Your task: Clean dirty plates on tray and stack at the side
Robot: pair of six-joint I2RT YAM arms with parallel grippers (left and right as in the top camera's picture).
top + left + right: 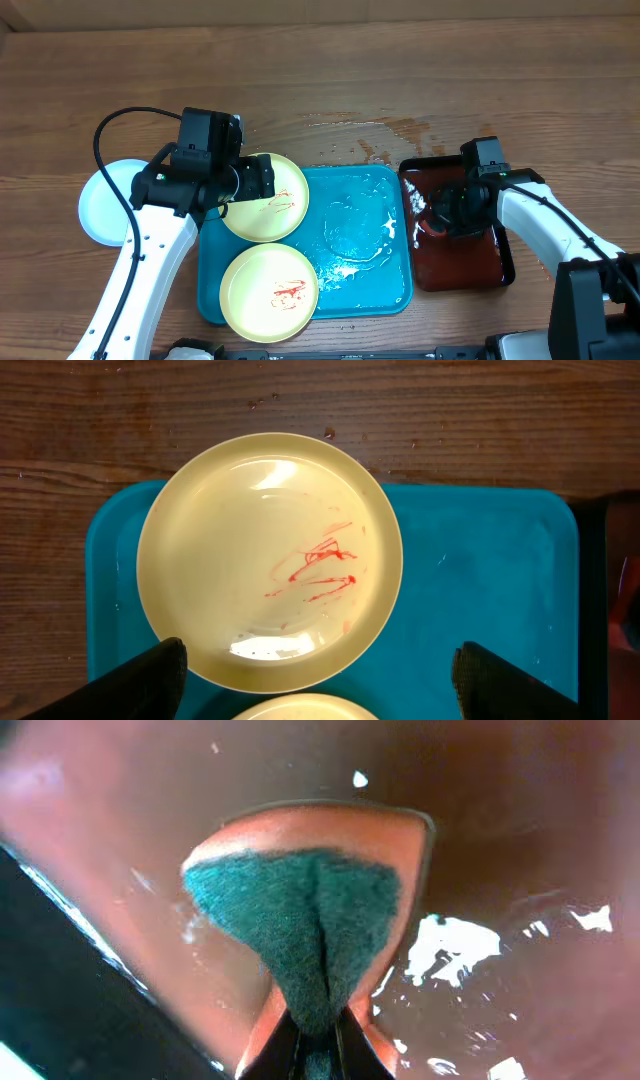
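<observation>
Two pale yellow plates with red smears lie on the turquoise tray (pixel 365 275): one at its far left corner (pixel 278 212), one at its near left (pixel 270 292). A white-light blue plate (pixel 105 200) rests on the table left of the tray. My left gripper (pixel 258 180) hovers open over the far yellow plate (pixel 250 540), its black fingertips (pixel 165 670) wide apart near the plate's near rim; the second plate's edge (pixel 300 710) shows below. My right gripper (pixel 440 212) is down in the dark red tray, shut (pixel 318 1035) on an orange sponge with a green scouring face (pixel 300 910), pinching it into a fold.
The dark red-brown tray with a black rim (pixel 465 265) sits right of the turquoise tray, wet inside (pixel 500 820). Water and white foam streaks cover the turquoise tray's right half (pixel 360 225). A wet patch spreads on the wooden table (pixel 380 128) behind both trays.
</observation>
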